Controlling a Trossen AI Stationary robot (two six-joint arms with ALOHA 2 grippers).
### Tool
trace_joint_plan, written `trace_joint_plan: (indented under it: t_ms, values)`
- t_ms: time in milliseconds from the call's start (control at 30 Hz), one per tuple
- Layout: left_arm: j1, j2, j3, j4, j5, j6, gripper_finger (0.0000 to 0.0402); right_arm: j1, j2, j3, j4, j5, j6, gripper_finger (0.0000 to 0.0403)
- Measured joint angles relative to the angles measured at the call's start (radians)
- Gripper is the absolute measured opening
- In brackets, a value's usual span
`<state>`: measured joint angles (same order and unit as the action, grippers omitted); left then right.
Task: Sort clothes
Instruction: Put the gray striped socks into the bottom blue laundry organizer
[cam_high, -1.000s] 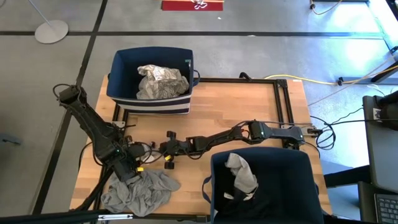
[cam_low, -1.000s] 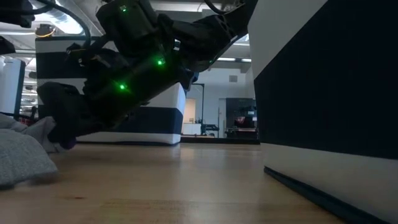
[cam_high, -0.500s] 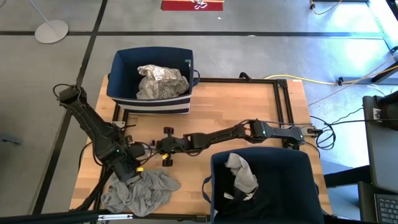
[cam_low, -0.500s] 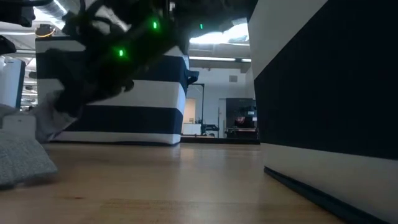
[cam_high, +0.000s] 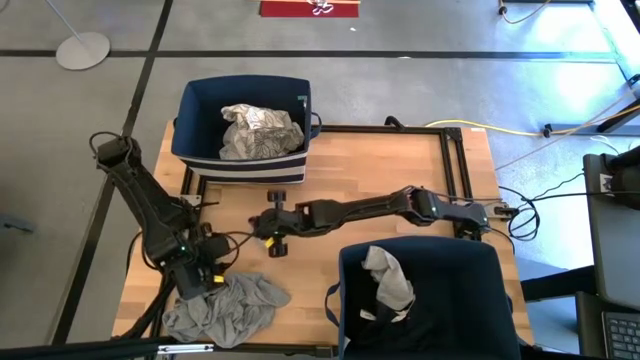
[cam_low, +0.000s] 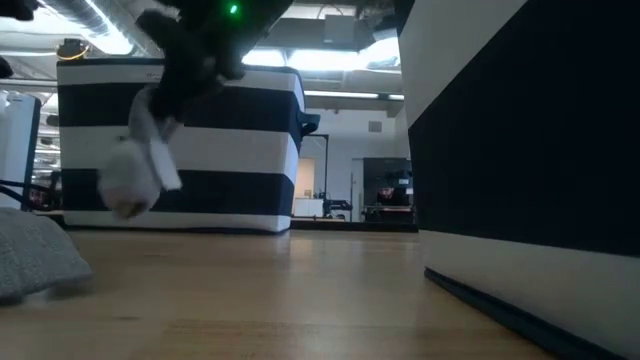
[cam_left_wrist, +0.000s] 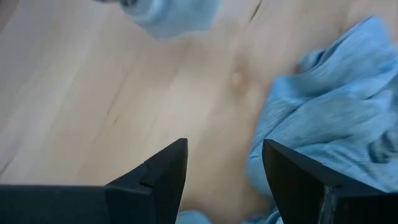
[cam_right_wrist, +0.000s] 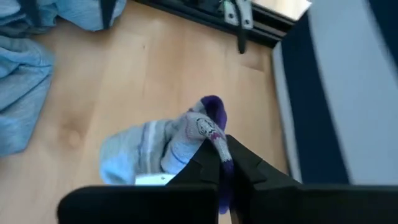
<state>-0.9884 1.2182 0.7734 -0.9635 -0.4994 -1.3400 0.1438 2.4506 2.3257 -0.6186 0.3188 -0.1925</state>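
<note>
A small pale sock-like garment (cam_right_wrist: 155, 149) with a purple-edged end hangs over the middle of the table, and my right gripper (cam_right_wrist: 221, 152) is shut on it. In the low view the garment (cam_low: 135, 170) dangles above the wood. A crumpled grey garment (cam_high: 225, 308) lies flat at the table's near left. My left gripper (cam_left_wrist: 224, 168) hovers open just beside its edge (cam_left_wrist: 336, 124) with nothing between its fingers; in the high view that gripper (cam_high: 205, 285) sits at the near left. My right gripper pinches the garment's purple-edged end (cam_right_wrist: 208, 124) between its two fingertips. The fingers slant down, coming from the table's right side. The rest of the garment hangs slack below them, clear of the table.
A navy-and-white striped bin (cam_high: 245, 125) at the far left holds a white patterned cloth (cam_high: 258, 132). A second navy bin (cam_high: 430, 300) at the near right holds a pale grey cloth (cam_high: 388, 278) and dark cloth. Bare wood lies between the bins.
My right gripper has risen from near the tabletop, tipping as it went, and has carried the small pale garment up with it. The garment lay low by the table a second ago and now hangs clear.
</note>
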Motion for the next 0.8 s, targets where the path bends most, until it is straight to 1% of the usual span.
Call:
trace_joint_plan:
  t_ms: [167, 400, 667, 800]
  values:
    - [-0.014, 0.0, 0.0, 0.026, -0.047, 0.005, 0.0198, 0.0, -0.079, 0.0, -0.085, 0.017, 0.0, 0.0014]
    - [-0.014, 0.01, 0.0, 0.035, -0.084, 0.021, 0.0198, 0.007, -0.2, 0.0, -0.196, 0.044, 0.005, 0.0008]
    - [-0.014, 0.01, -0.003, 0.044, -0.114, 0.038, 0.0198, 0.055, -0.359, 0.0, -0.288, 0.116, 0.025, 0.0011]
    - [-0.014, 0.01, -0.034, 0.077, -0.114, 0.04, 0.0198, 0.088, -0.437, 0.0, -0.34, 0.122, 0.063, 0.0013]
